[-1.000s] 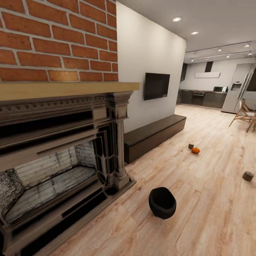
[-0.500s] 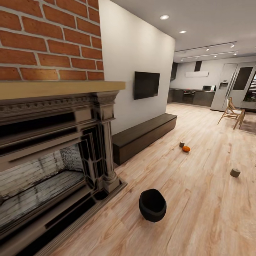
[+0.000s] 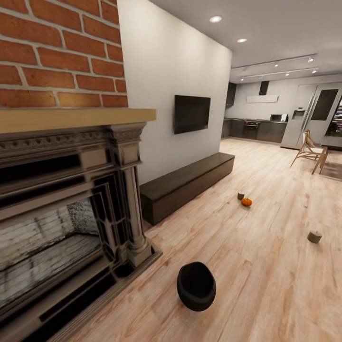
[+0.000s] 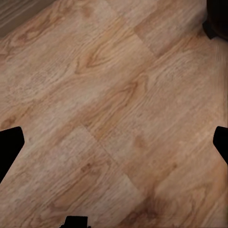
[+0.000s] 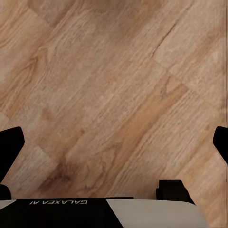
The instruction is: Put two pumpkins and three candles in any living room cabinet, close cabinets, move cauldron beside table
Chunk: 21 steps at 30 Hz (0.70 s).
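Both claws: left claw [image 4: 114, 142], right claw [image 5: 114, 142] spread apart, empty over floor. Risk: base clipping matte black round cauldron [image 3: 196, 286], lower centre, en route to orange pumpkin [image 3: 246, 202].

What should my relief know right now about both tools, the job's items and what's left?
Left tool and right tool: open, empty, over bare floor.
Cauldron on the floor by the fireplace.
One pumpkin with a candle beside it, near the closed cabinet; another candle further right.
Nothing stowed; everything remains.
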Tool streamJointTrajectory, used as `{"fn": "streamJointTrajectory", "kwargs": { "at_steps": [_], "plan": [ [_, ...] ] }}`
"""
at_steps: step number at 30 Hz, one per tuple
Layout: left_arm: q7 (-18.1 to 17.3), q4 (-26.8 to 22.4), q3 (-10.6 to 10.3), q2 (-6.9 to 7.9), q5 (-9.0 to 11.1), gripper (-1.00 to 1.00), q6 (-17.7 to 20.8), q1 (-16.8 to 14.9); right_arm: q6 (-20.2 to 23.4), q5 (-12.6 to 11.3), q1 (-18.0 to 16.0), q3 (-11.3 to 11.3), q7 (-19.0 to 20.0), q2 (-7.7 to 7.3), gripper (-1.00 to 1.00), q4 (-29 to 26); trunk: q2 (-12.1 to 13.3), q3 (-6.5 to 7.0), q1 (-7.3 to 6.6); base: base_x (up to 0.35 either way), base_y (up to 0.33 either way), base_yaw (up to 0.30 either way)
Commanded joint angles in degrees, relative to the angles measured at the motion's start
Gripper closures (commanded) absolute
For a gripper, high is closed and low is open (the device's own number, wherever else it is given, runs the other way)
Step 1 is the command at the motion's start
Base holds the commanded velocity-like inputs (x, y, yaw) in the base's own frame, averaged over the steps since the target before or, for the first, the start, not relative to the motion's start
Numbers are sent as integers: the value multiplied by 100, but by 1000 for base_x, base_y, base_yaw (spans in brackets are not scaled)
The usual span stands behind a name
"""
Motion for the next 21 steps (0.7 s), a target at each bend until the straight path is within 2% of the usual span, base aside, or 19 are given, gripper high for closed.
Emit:
{"fn": "streamJointTrajectory", "kwargs": {
  "at_steps": [1,19,20,21],
  "plan": [
    [8,-8,0,-1,56,-100,12,-1,29,-22,-1,-16,7,5,-100,-9,-3,-6,2,259,-197,0],
    [-1,-47,0,-14,66,-100,70,-15,65,-56,-6,-25,51,16,-100,-101,-3,-6,2,264,-194,0],
    [-12,-117,-3,-38,74,-100,185,-21,143,-58,-13,-19,52,26,-100,-263,-3,-6,2,265,-193,0],
    [-20,-273,-5,-81,79,-100,498,-54,381,-60,-28,-10,48,36,-100,-554,-3,-6,2,264,-193,0]
  ]
}}
